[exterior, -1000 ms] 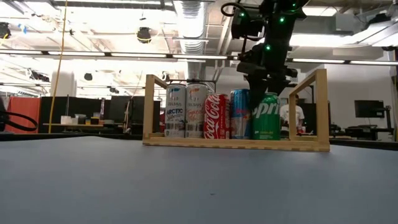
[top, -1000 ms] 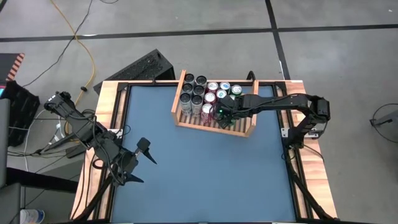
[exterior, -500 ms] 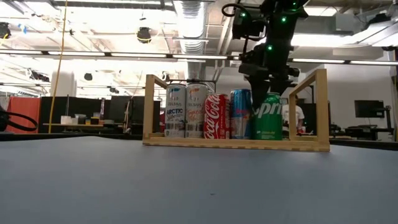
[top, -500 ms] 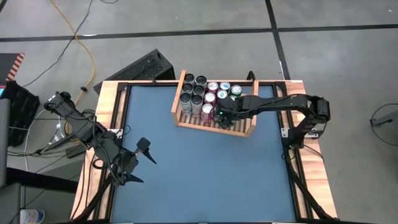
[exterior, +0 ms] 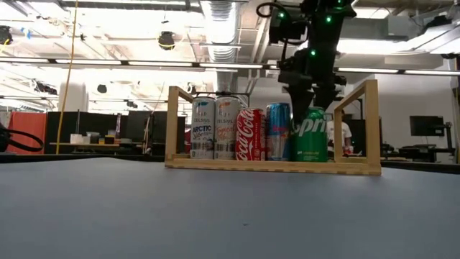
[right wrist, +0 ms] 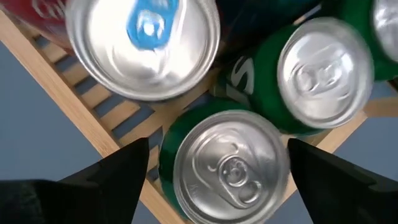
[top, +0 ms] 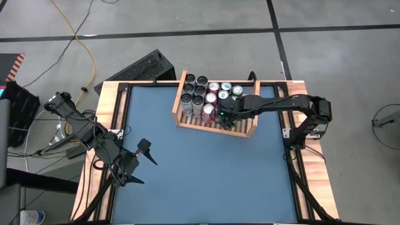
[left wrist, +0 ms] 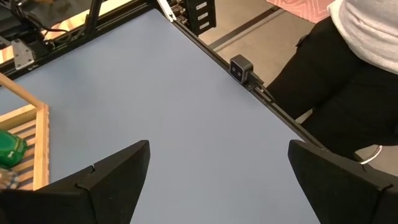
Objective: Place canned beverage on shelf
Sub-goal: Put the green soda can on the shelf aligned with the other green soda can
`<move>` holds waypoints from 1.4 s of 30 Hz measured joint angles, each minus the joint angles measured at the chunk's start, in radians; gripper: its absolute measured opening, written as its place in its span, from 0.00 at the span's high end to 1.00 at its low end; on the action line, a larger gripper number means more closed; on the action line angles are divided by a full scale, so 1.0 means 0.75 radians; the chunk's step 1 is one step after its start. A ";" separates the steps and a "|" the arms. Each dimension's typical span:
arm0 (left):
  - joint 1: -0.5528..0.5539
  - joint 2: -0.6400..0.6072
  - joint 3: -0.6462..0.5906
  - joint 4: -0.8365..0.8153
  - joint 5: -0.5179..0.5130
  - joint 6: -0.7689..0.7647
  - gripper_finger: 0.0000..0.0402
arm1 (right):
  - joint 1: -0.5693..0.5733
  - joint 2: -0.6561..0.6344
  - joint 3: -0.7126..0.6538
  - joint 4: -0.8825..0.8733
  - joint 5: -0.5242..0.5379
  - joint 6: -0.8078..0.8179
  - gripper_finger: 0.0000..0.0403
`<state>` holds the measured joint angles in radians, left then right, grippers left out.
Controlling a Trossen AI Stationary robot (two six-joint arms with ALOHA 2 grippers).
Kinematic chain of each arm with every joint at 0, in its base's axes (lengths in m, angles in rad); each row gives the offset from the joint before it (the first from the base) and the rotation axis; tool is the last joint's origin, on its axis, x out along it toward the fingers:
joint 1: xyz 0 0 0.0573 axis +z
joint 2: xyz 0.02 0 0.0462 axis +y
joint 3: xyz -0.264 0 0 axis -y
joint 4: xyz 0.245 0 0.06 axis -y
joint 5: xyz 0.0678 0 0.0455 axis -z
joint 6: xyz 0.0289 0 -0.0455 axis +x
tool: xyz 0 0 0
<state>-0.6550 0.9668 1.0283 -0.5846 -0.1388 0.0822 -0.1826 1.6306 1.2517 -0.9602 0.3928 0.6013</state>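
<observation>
The shelf point(top: 212, 126) is a light wooden tray at the table's far middle and holds several upright cans. A green can point(right wrist: 227, 165) stands on the slats at the shelf's front right, beside a blue can point(exterior: 277, 131) and a red can point(exterior: 249, 134). My right gripper point(exterior: 311, 108) hangs just above the green can point(exterior: 310, 137), pointing steeply down. It is open, with one finger on either side of the can's top. My left gripper point(top: 142, 164) waits open over the table's near left, nothing between its fingers point(left wrist: 118, 180).
Bare blue table top point(top: 206, 175) stretches from the shelf's front rim to the near edge. A second green can point(right wrist: 323, 74) stands right behind the first. A person in dark clothes point(left wrist: 348, 74) stands by the table's edge. A black case point(top: 140, 67) lies off the far left corner.
My right gripper has opened over the green can and let go of it. Its fingers now stand wider on the can's top. The can stays upright on the shelf's slats.
</observation>
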 joint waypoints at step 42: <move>0.000 0.000 0.000 0.020 -0.010 0.009 0.08 | 0.344 -0.016 -0.087 -0.118 0.176 0.285 0.99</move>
<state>-0.6548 0.9668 1.0283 -0.5697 -0.1467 0.0888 0.0752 1.6183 1.1864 -1.0485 0.5252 0.8154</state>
